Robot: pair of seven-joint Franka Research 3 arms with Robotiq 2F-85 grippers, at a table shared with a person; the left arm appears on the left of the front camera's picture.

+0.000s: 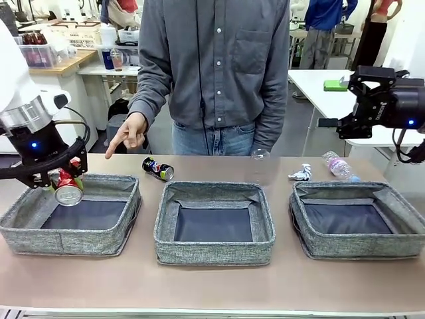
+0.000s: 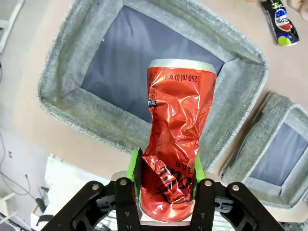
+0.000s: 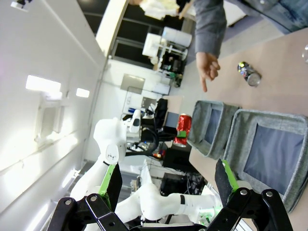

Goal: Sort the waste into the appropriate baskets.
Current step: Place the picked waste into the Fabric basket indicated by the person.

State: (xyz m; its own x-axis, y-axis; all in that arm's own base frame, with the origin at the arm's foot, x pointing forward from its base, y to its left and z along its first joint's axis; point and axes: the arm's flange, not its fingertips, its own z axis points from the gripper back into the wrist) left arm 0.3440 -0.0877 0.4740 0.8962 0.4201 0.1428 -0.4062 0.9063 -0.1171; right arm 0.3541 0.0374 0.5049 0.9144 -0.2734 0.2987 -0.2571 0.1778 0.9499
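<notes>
My left gripper is shut on a crushed red can, its green pads on both sides of the can's lower end. It hangs over the left basket. My right gripper is raised high at the right, open, with nothing between its fingers. On the table behind the baskets lie a dark blue soda can, a clear cup, a crumpled wrapper and a clear bottle.
The middle basket and the right basket stand in a row with the left one, their dark bottoms bare. A person stands at the far side, one hand pointing down near the blue can. Bare table runs along the front edge.
</notes>
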